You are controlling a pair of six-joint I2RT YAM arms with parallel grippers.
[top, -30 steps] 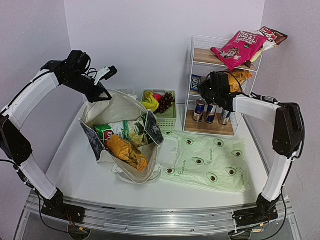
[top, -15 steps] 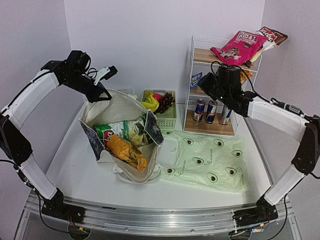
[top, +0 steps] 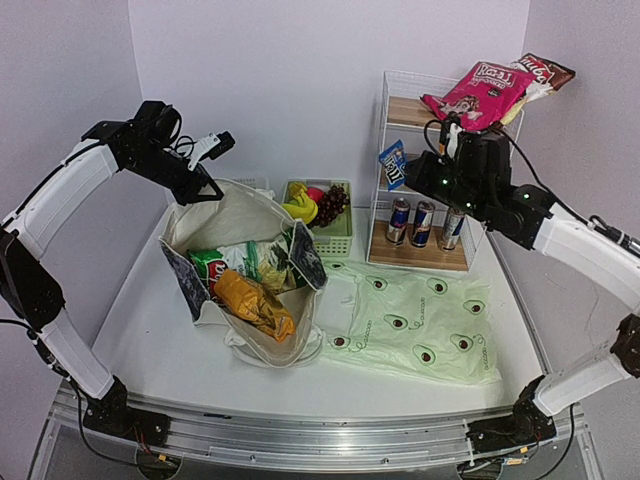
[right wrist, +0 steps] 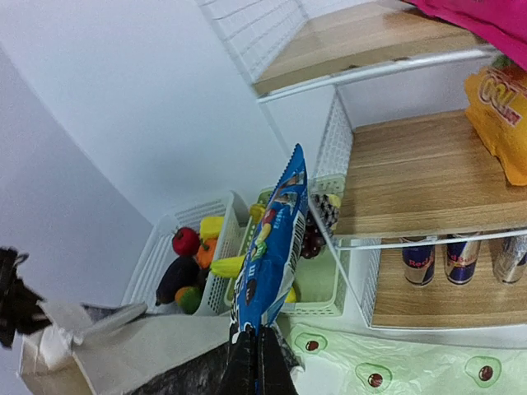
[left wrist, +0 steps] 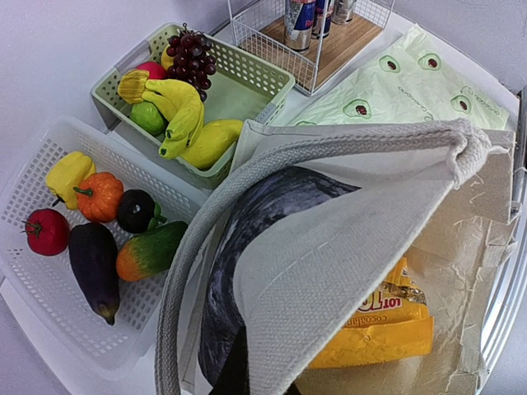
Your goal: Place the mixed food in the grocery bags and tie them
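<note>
Right pincer clamped on the bottom edge of slim blue snack packet, long axis in line with the fingers, beside white wire rack. Cream canvas tote lies left and lower on desk. Left pincer grips its rim, mouth open. Green plastic fruit basket sits between.

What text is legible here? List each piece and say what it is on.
"Red Bull", partly legible: cans low on the rack.
"TO", a fragment: yellow packet in the canvas tote.
Too blurred to read: pink packet atop the rack.
"m&m's": blue packet in the right end effector.
</note>
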